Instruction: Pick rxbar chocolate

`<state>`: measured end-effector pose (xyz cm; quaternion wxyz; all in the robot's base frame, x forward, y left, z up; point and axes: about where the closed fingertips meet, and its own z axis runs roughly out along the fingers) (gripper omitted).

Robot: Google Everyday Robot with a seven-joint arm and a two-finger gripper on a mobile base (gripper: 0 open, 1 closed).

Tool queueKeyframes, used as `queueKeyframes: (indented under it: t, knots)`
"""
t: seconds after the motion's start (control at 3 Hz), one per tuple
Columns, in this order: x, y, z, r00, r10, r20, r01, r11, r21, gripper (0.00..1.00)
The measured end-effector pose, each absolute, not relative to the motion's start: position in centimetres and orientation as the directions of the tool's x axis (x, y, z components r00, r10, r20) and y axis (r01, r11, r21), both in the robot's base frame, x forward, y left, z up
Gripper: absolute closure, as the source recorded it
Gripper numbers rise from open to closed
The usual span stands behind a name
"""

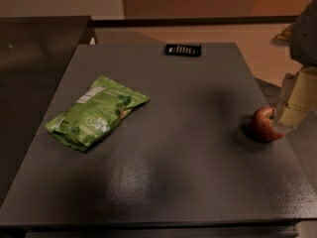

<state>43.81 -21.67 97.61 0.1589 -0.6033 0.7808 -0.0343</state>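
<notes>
The rxbar chocolate (183,49) is a small flat black wrapper with white lettering, lying at the far edge of the dark grey table (168,148). My gripper (295,109) hangs at the right edge of the view, just right of a red apple (264,125), far from the bar.
A green snack pouch (96,112) lies on the left part of the table. The red apple sits near the table's right edge. A dark counter (34,58) adjoins on the left. A tan floor and wall lie beyond the far edge.
</notes>
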Motion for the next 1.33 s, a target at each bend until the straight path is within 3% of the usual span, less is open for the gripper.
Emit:
queueKeyframes:
  t: [0.67, 1.33]
  knots:
    - [45.4, -20.9, 97.8, -0.213, -0.942, -0.259, -0.921, 0.282, -0.267, 0.0]
    - [53.5, -18.8, 96.8, -0.182, -0.886, -0.427, -0.906, 0.32, -0.276, 0.0]
